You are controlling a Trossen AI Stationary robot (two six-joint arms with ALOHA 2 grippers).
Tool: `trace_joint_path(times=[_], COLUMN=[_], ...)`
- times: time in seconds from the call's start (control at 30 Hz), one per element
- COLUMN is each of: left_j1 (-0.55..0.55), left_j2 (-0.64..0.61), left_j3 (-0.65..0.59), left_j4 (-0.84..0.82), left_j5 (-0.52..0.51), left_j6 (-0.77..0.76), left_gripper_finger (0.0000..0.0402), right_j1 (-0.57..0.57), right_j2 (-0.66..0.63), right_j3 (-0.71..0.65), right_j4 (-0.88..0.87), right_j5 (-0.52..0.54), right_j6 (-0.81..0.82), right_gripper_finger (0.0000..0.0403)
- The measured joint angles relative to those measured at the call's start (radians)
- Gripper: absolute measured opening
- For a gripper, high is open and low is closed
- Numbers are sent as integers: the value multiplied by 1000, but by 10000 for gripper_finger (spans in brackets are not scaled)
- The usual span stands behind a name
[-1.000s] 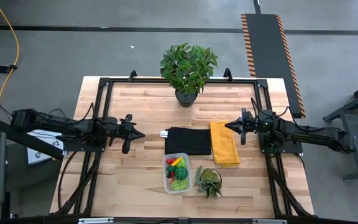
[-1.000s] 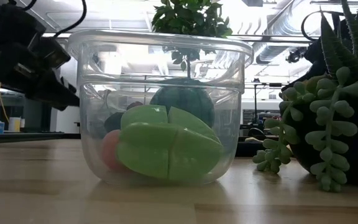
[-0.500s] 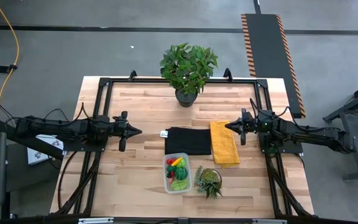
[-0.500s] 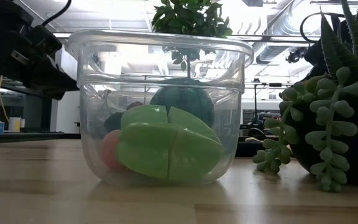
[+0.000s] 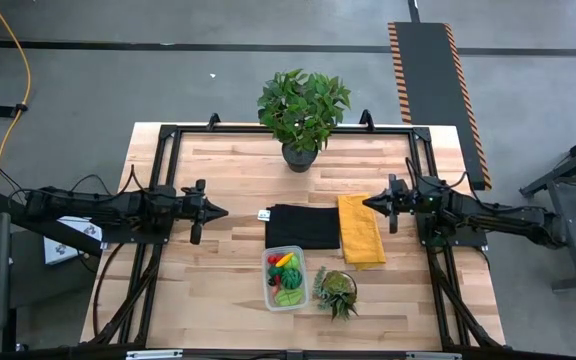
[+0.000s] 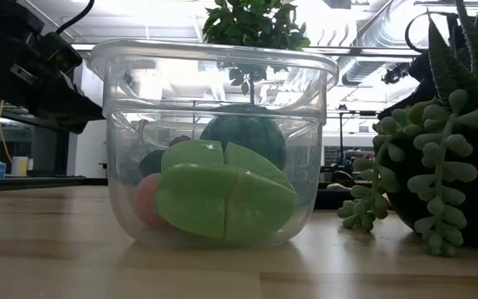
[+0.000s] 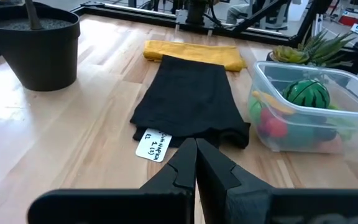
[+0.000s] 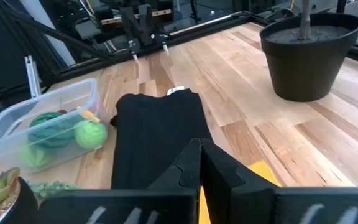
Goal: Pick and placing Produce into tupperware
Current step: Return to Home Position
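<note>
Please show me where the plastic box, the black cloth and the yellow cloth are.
plastic box (image 6: 181, 87), low view, on its clear front wall.
black cloth (image 5: 303, 227), high view, on its middle.
yellow cloth (image 5: 361, 232), high view, on its middle.

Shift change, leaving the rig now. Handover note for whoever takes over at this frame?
Left hand: shut, empty, over the left side of the table, pointing inward.
Right hand: shut, empty, over the right side, tip near the yellow cloth.
Tupperware: next to the black cloth, with the succulent beside it. The produce is inside.
Done: no loose produce shows on the table in the high view.
Left: nothing to pick that I can see; probably only parking the arms.
</note>
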Motion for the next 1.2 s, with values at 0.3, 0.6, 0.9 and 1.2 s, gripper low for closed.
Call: trace_joint_path(times=[0.3,0.6,0.9,1.2], left_j1=[0,0,0,0], left_j2=[0,0,0,0], left_j3=[0,0,0,0], left_j4=[0,0,0,1], left_j5=[0,-9,-12,-16], left_j6=[1,0,-4,1], left_gripper_finger=[0,0,0,0], right_j1=[0,0,0,1], right_j2=[-52,-124,-191,-263], right_j3=[0,0,0,0], right_j4=[29,94,47,-24], right_j5=[-24,120,141,142], right_j6=[-30,-123,-141,-138], right_gripper_finger=[0,0,0,0])
